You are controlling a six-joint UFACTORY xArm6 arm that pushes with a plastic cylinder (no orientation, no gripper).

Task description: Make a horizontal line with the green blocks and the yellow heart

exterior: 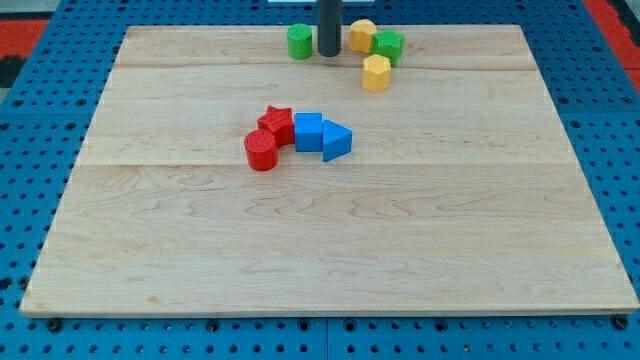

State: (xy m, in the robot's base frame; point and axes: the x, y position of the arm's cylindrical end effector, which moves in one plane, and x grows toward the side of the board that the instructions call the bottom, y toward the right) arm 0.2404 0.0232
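Observation:
A green cylinder (pixel 299 42) stands near the view's top edge of the wooden board (pixel 330 250). My tip (pixel 329 52) rests just to its right, between it and a yellow block (pixel 361 35) whose shape looks like a heart. A green star-like block (pixel 389 46) touches that yellow block on its right. A second yellow block, hexagonal (pixel 376 73), sits just below the green star. The rod rises out of the view's top.
Near the board's middle a red star (pixel 277 123), a red cylinder (pixel 261 151), a blue cube (pixel 308 131) and a blue triangle (pixel 337 141) lie clustered together. Blue pegboard surrounds the board.

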